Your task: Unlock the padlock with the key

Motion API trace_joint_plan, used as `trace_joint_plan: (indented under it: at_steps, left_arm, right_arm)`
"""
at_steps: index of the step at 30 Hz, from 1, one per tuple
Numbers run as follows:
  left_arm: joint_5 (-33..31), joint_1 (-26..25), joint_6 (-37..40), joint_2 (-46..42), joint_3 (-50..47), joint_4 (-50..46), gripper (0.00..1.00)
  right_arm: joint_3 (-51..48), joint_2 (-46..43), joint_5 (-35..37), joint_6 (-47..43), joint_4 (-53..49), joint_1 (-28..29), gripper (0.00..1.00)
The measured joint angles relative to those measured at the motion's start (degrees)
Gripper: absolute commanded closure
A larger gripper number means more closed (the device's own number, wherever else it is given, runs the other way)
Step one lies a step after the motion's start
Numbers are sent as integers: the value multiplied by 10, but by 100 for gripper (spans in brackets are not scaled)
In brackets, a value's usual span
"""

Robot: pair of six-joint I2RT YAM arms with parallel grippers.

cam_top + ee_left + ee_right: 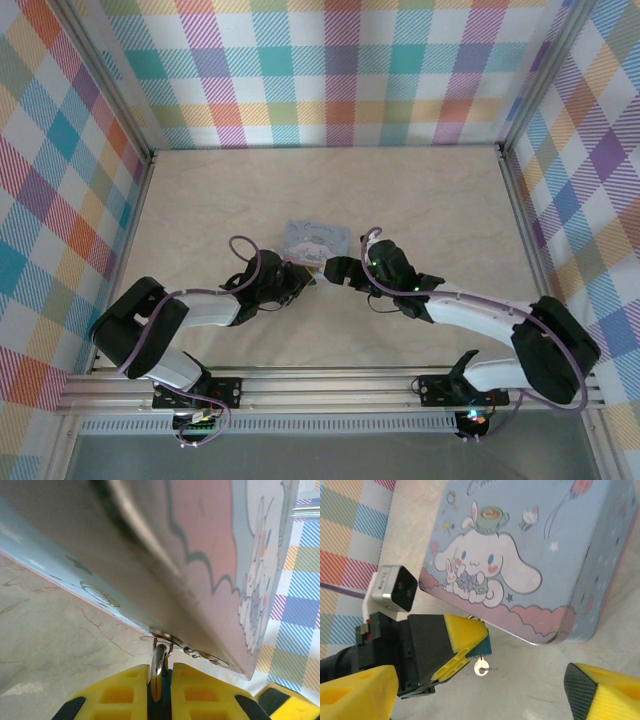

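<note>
While the left gripper (468,642) is clamped on the padlock (485,641) at the lower centre of the right wrist view, just below the blue tin (520,555), a small silvery key (481,669) shows right under it. Low in the left wrist view, 2 yellow fingers (125,695) pinch its body at the tin's edge. The right gripper (480,692) has its fingers wide apart.
</note>
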Motion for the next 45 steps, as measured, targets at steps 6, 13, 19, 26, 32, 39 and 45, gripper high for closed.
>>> trace_joint_plan:
  at_steps: [6, 13, 19, 26, 32, 39, 45]
  left_arm:
    - [0, 0, 4, -1, 3, -8, 100]
    - [0, 0, 6, -4, 8, -21, 100]
    - [0, 0, 6, -8, 21, -47, 100]
    - [0, -4, -3, -12, 37, -74, 100]
    - [0, -4, -13, -12, 40, -78, 100]
    - [2, -9, -21, -12, 55, -92, 100]
    - [2, -10, -26, -12, 59, -94, 100]
  right_arm:
    - [0, -49, 28, -77, -22, -1, 0]
    - [-15, -90, 74, -132, -9, -3, 0]
    - [-37, -109, 84, -224, 16, -3, 0]
    - [-23, -136, 48, -414, 7, -2, 0]
    - [27, -118, 26, -608, -76, 28, 0]
    - [29, -73, 126, -801, -121, 120, 0]
    - [-6, -63, 182, -880, -88, 147, 0]
